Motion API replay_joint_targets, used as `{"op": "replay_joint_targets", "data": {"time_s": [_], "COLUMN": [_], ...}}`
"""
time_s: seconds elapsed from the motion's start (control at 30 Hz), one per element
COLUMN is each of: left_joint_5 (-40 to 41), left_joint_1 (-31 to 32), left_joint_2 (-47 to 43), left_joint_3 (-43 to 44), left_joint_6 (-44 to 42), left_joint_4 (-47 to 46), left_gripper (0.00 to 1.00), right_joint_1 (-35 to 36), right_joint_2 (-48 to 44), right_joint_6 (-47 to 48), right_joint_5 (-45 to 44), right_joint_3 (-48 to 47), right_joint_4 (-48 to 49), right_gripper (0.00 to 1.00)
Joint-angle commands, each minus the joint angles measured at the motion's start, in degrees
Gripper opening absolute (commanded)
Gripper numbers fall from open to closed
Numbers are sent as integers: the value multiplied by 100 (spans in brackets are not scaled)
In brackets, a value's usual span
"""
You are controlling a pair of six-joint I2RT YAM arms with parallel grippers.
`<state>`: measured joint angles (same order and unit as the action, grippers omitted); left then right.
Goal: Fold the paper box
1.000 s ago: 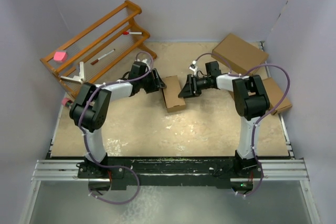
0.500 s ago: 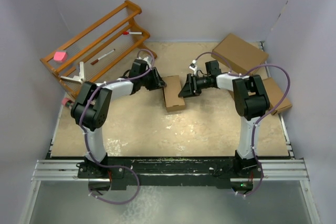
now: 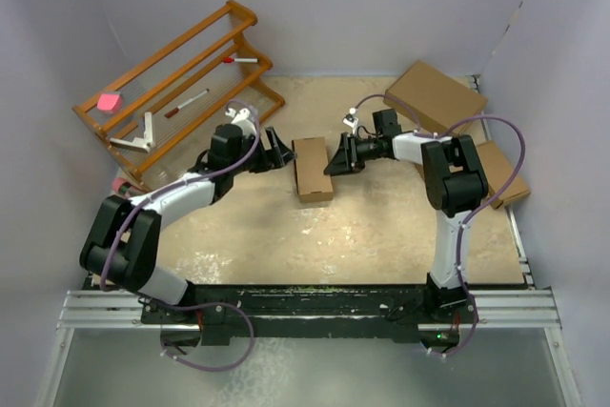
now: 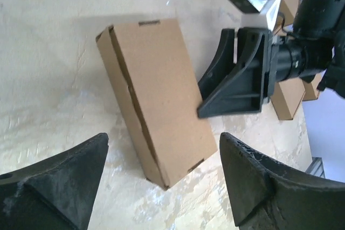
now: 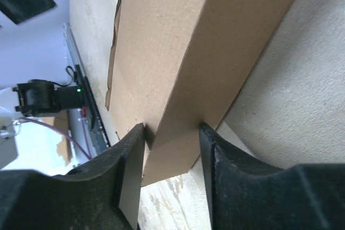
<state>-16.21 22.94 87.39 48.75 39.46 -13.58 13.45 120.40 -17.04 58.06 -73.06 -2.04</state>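
Note:
The paper box (image 3: pixel 313 170) lies folded up and closed on the table's middle, a shallow brown rectangle. In the left wrist view the paper box (image 4: pixel 156 84) sits flat ahead of my left gripper (image 4: pixel 163 139), whose jaws stand wide open and apart from it. My left gripper (image 3: pixel 275 152) hangs just left of the box. My right gripper (image 3: pixel 331 162) reaches in from the right. Its fingers (image 5: pixel 129 154) pinch the long right edge of the paper box (image 5: pixel 172 41), one on top and one underneath.
A wooden rack (image 3: pixel 181 83) with markers and a pink object (image 3: pixel 109 101) leans at the back left. A larger brown box (image 3: pixel 435 97) stands at the back right, with a flat brown box (image 3: pixel 502 176) behind the right arm. White walls enclose the table.
My left gripper has opened and drawn back to the left, off the box's left edge, and it has risen higher. The right gripper has closed tighter on the box's right edge.

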Motion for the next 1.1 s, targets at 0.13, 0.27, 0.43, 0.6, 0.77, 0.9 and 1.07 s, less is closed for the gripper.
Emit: {"op": "replay_joint_targets", "data": {"time_s": [0.13,0.27,0.43,0.6,0.77,0.9,1.07], "left_joint_5": [-435,-601,-575,-528,-436,-273,-23], "left_joint_1": [15,152,365,489,595,669,755], "left_joint_2": [92,526,930,1316,1668,1828,1756], "left_joint_3": [-1178,-1318,-1011,-710,-362,-38,239], "left_joint_6": [1131,1630,1820,1891,1900,1841,1444], "left_joint_4": [-1901,-2745,-3028,-3049,-2749,-2327,-1777], "left_gripper": [88,88,89,89,88,83,56], "right_joint_1": [-305,-368,-426,-484,-488,-486,-489], "right_joint_2": [264,319,386,416,436,441,356], "right_joint_6": [-145,-143,-179,-168,-131,-12,65], "right_joint_5": [415,499,514,512,469,431,548], "right_joint_3": [99,166,191,213,213,174,121], "right_joint_4": [193,222,231,214,167,57,-10], "right_gripper": [30,29,27,25,23,22,26]}}
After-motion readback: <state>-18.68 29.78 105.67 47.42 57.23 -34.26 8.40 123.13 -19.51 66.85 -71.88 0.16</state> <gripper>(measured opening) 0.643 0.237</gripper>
